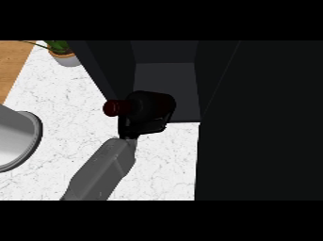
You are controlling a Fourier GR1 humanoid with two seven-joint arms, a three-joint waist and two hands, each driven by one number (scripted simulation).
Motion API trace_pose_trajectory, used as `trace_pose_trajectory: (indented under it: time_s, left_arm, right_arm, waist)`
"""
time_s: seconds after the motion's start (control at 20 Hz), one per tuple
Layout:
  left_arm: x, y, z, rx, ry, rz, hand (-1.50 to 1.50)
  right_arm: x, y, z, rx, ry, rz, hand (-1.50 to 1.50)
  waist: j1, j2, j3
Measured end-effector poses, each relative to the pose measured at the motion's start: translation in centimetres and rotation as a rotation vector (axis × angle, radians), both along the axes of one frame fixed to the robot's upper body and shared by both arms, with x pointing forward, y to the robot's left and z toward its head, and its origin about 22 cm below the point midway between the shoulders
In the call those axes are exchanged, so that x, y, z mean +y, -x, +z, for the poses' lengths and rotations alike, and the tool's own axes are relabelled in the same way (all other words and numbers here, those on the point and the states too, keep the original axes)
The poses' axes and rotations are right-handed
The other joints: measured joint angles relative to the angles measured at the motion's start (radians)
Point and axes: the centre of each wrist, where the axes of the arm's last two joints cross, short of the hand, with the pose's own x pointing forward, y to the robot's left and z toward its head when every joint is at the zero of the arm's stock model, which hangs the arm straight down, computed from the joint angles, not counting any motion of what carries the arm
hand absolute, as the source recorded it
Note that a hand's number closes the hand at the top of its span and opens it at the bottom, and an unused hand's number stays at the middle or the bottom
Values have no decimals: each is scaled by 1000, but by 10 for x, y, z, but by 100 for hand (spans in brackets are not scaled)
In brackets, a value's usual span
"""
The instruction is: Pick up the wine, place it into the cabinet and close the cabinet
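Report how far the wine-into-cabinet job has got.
Done: the black left hand is curled round the dark red wine bottle, so the pick-up looks made. In hand: the bottle is held at the open front of the dark cabinet, whose grey inside shows behind the hand. Left: setting the bottle inside, letting go, and shutting the cabinet, which stands open.

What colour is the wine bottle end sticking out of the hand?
Dark red; the wine shows best in the head view.

I see white marbled surface [60,122] | brown wooden floor [4,66] upper left | small green potted plant [63,52] at surface's far edge
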Motion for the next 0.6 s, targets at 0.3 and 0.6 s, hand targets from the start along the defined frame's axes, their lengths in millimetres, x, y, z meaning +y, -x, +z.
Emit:
trace_pose_trajectory:
  time_s: [0.3,0.6]
  left_arm:
    - [-3,-15,5,5,12,-16,150]
    - [-7,-29,15,8,31,-14,150]
  right_arm:
    - [-10,-5,-5,7,3,2,-150]
    - [-13,-6,-7,8,7,12,-150]
  waist:
    - [-5,1,0]
    - [-10,2,0]
